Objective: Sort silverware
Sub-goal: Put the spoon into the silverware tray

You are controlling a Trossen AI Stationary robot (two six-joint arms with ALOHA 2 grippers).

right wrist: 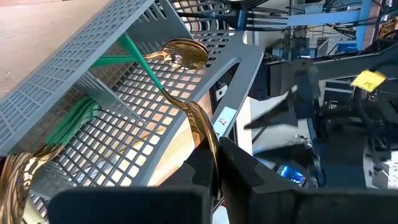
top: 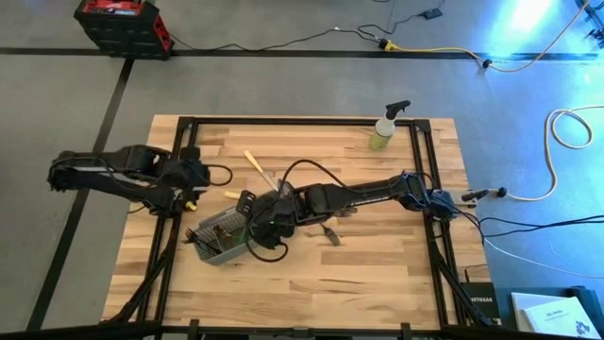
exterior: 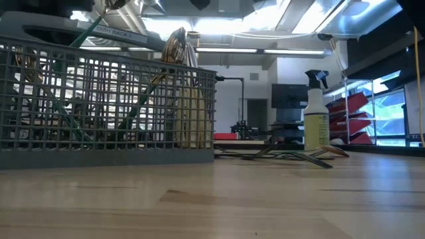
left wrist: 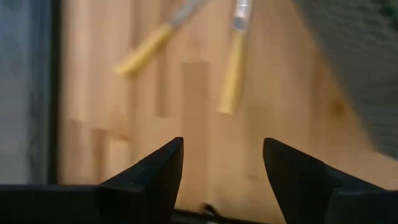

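Note:
The grey wire-mesh caddy (top: 219, 238) stands near the table's middle, with green-handled silverware (right wrist: 74, 118) and gold heads (right wrist: 15, 174) inside. My right gripper (top: 267, 217) hovers over the caddy's right part, shut on a green-handled piece (right wrist: 146, 65) that slants down into a compartment. A gold spoon bowl (right wrist: 185, 53) lies against the mesh beside it. My left gripper (left wrist: 222, 163) is open, well above the table's left (top: 193, 179), touching nothing; two cream-handled pieces (left wrist: 233, 68) lie on the wood ahead of it. More silverware (top: 330, 231) lies right of the caddy. My right gripper pinches the green-handled piece by its gold head end (right wrist: 202, 134) between the two fingers (right wrist: 239, 165). The fingers come from above, slanting down from the table's right. The piece is tilted, its green handle pointing down into the caddy; where its lower end rests, I cannot tell.
A yellow-green spray bottle (top: 382, 132) stands near the table's far right corner. Cream-handled pieces (top: 255, 165) lie on the wood beyond the caddy. Black frame rails (top: 429, 236) run along the table's left and right sides. Bare wood spreads toward the near edge (top: 311, 302).

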